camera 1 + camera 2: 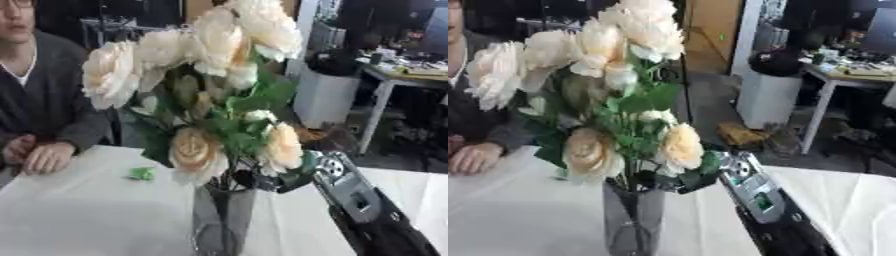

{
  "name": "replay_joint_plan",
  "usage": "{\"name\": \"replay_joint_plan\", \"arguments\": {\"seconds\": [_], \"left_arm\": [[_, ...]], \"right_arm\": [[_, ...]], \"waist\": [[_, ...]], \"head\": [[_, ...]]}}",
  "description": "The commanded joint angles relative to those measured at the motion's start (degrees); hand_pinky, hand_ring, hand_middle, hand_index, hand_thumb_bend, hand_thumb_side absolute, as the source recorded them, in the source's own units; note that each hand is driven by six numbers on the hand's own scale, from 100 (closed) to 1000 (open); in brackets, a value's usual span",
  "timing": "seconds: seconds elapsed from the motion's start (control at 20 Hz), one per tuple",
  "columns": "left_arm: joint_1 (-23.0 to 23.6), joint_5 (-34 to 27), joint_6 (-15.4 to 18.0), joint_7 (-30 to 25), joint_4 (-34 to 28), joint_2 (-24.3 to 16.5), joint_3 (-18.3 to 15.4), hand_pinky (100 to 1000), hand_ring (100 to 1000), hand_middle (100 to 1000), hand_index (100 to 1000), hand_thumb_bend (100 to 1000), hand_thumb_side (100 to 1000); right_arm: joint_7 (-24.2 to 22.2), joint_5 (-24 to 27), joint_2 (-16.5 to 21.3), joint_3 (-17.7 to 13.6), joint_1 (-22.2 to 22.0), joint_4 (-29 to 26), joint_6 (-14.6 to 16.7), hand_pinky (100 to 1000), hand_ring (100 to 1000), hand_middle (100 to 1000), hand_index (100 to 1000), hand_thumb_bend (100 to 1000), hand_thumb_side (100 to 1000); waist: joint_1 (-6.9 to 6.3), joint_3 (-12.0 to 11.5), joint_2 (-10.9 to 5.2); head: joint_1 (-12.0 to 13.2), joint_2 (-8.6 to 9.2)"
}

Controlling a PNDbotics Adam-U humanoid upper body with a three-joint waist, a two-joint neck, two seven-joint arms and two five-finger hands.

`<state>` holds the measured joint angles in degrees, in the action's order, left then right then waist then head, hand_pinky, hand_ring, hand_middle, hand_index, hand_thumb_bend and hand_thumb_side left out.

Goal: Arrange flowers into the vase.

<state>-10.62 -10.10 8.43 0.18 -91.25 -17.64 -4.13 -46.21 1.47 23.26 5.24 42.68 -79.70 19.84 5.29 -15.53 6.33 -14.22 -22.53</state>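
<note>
My right hand [278, 181] reaches in from the lower right to the mouth of the glass vase [220, 220]; leaves hide my fingers at the flower stems there, so whether they are open or closed on anything can't be told. The vase stands on the white table [79, 215], holding cream roses [197, 75]. Farther left lies a small green scrap [141, 173].

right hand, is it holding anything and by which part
Cannot be told: the right arm reaches to the flower stems at the mouth of the glass vase, but leaves hide the hand itself.
</note>
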Motion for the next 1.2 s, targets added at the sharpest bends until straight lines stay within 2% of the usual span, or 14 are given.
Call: {"name": "replay_joint_plan", "arguments": {"seconds": [0.05, 0.45, 1.2], "left_arm": [[-0.59, -0.24, 0.09, -0.19, -0.5, -0.61, 0.0, 792, 776, 737, 789, 1000, 754], [-0.6, -0.24, 0.08, -0.21, -0.45, -0.57, -0.03, 793, 775, 737, 788, 1000, 753], [-0.53, -0.28, 0.09, -0.19, -0.48, -0.67, -0.07, 794, 775, 736, 788, 1000, 754]], "right_arm": [[0.45, -0.53, 1.06, -0.94, 1.58, 0.68, 2.23, 1000, 1000, 1000, 1000, 290, 653], [2.79, -2.34, 0.72, -1.0, 0.92, 0.53, 3.6, 1000, 1000, 1000, 1000, 281, 661], [2.42, -1.1, 1.28, -1.65, 0.46, -1.06, 2.6, 1000, 1000, 1000, 1000, 277, 680]], "waist": [[-0.54, -0.03, -0.66], [-0.44, -0.01, -0.48], [-0.58, 0.3, -0.8]], "head": [[-0.19, 0.62], [-0.26, 0.69], [-0.35, 0.61]]}}
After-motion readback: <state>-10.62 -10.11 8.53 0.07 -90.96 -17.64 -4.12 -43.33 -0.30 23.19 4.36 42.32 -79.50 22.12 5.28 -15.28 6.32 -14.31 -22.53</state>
